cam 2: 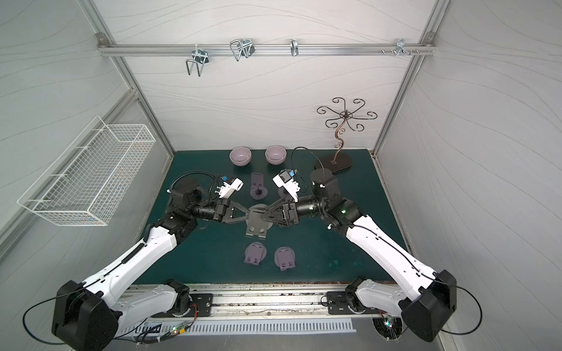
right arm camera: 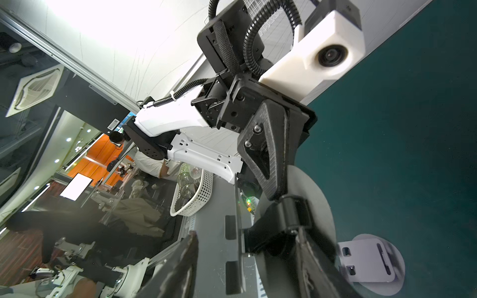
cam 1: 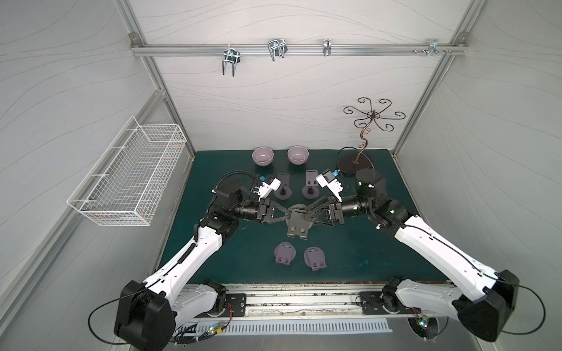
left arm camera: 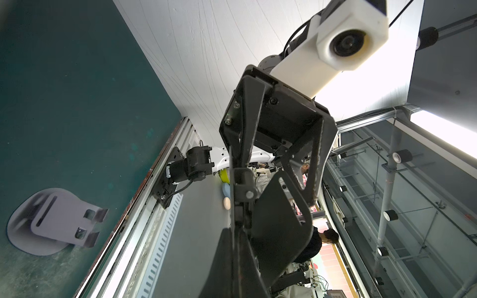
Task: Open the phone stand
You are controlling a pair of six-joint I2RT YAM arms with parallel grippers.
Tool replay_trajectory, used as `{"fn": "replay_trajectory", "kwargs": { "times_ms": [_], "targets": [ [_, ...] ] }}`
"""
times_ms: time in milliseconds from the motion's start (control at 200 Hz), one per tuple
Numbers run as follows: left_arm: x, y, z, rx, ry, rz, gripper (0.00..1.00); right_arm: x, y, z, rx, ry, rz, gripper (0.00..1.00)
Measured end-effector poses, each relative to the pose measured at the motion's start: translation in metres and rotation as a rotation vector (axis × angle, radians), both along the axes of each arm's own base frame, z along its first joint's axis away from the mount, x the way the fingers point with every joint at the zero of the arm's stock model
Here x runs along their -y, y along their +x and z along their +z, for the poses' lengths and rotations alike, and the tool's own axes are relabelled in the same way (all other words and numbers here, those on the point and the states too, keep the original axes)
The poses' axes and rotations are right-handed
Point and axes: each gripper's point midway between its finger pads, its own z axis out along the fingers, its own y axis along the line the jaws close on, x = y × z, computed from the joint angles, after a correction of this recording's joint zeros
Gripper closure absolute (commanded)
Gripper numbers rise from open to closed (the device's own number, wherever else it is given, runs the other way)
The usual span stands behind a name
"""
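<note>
So my left gripper (cam 1: 290, 216) is squeezing all the way down, fingers together on the side of the dark grey phone stand (cam 1: 297, 230), right by the hinge as far as I can tell. My right gripper (cam 1: 305, 214) is facing it from the opposite side with its jaws sitting roughly halfway apart. The stand is wedged between them and both fingers look to be pressing on it. The stand is hanging between the two grippers over the middle of the green mat (cam 1: 365, 243), up off the surface, its hooked lip pointing toward the mat's near edge. Both top views are giving me the whole layout. The folded lilac stands (cam 1: 285, 252) (cam 1: 316, 257) are lying flat just in front, the opened lilac stands (cam 1: 281, 186) (cam 1: 310, 185) are sitting behind, and the two bowls (cam 1: 263, 156) (cam 1: 298, 155) are along the back edge. A curly metal tree (cam 1: 365, 133) is standing at the back right, and a wire basket (cam 1: 130, 179) is hanging on the left wall. The grip detail isn't readable from up there. The left wrist view is showing my right fingers (left arm camera: 316, 167) straddling the stand. The right wrist view is showing the round base disc (right arm camera: 315, 191) and the slots in the plate.
</note>
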Motion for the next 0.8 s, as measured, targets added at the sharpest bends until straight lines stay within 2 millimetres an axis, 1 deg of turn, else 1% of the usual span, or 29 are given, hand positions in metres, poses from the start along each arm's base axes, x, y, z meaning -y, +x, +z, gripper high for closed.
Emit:
{"fn": "replay_trajectory", "kwargs": {
  "times_ms": [130,225,265,345,485,605,800],
  "targets": [
    [0.000,0.000,-0.002,-0.017,0.007,0.002,1.00,-0.005,0.002,-0.003,-0.002,-0.002,0.003,0.42],
    [0.000,0.000,-0.003,-0.019,0.008,0.002,1.00,-0.006,0.003,-0.003,-0.002,-0.003,0.000,0.46],
    [0.000,0.000,-0.003,-0.018,0.007,0.001,1.00,-0.006,0.003,-0.003,-0.006,-0.004,-0.002,0.50],
    [0.000,0.000,-0.002,-0.018,0.006,0.000,1.00,-0.006,0.003,-0.005,-0.006,-0.009,-0.004,0.60],
    [0.000,-0.004,0.003,-0.012,-0.011,-0.025,1.00,-0.005,0.004,-0.009,0.010,-0.020,-0.008,0.87],
    [0.000,-0.007,0.006,0.012,-0.022,-0.045,1.00,-0.004,0.001,-0.011,-0.010,-0.032,0.002,1.00],
    [0.000,-0.007,0.006,0.030,-0.031,-0.061,1.00,-0.003,-0.003,-0.011,-0.024,-0.032,0.021,1.00]
  ]
}}
